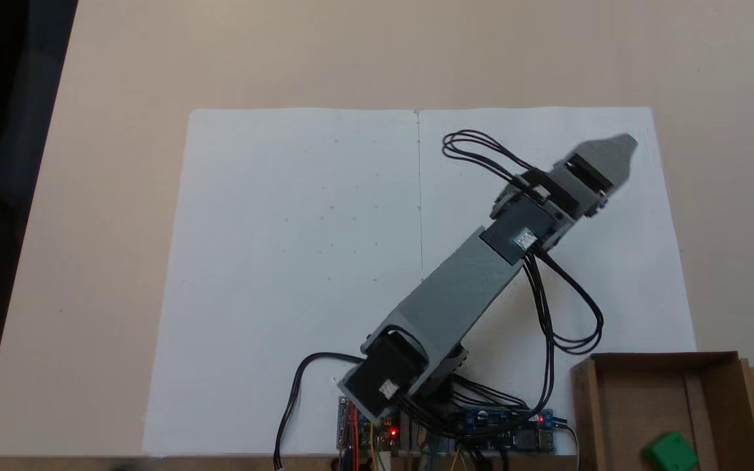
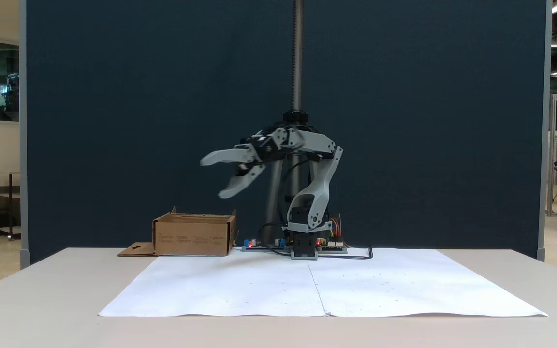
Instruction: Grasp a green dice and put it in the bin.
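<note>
The green dice (image 1: 671, 451) lies inside the bin (image 1: 619, 405), a brown cardboard box at the lower right corner of a fixed view from above. The bin (image 2: 194, 235) also stands left of the arm's base in the side-on fixed view, where its walls hide the dice. My gripper (image 2: 211, 178) hangs high in the air, well away from the bin, open with nothing between its jaws. From above, the gripper (image 1: 622, 154) points toward the upper right, over the white paper.
Two white paper sheets (image 1: 298, 275) cover the table's middle. The arm's base with circuit boards (image 1: 377, 428) and black cables (image 1: 567, 314) sits at the near edge, left of the bin. The bin's flap (image 2: 136, 249) lies flat on the table.
</note>
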You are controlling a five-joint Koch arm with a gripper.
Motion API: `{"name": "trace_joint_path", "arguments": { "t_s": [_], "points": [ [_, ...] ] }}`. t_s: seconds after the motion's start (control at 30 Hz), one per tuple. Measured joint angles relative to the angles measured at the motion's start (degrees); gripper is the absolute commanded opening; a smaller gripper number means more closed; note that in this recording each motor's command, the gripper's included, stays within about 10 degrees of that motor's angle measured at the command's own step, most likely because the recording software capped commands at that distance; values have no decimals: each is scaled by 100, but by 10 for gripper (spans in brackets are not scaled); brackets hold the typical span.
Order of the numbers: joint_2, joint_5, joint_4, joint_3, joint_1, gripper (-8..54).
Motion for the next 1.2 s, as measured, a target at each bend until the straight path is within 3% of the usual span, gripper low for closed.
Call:
{"name": "trace_joint_path", "arguments": {
  "t_s": [0.47,1.2],
  "points": [
    [88,0,-88,123,-3287,433],
    [1028,0,-3964,5036,-3946,432]
  ]
}}
